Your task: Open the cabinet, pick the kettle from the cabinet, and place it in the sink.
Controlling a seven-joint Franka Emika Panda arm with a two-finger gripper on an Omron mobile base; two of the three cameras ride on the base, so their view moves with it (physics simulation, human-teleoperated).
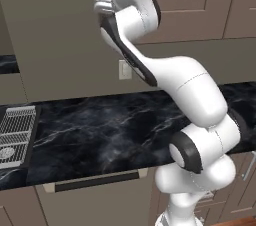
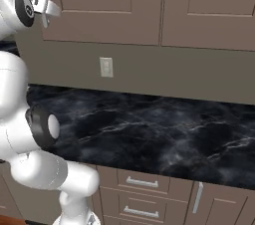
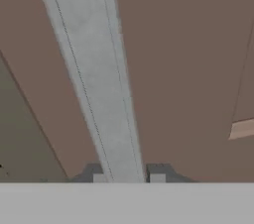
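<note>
End effector [image 3: 128, 177] fingers pinch the cabinet [image 3: 188, 69] bar handle [image 3: 94, 69].

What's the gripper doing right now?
Gripper: closed on the cabinet's silver bar handle, one fingertip on each side.

Brown-taupe cabinet [image 2: 109, 10], silver handle [image 3: 96, 84], black white-veined marble counter [image 1: 110, 130].
</note>
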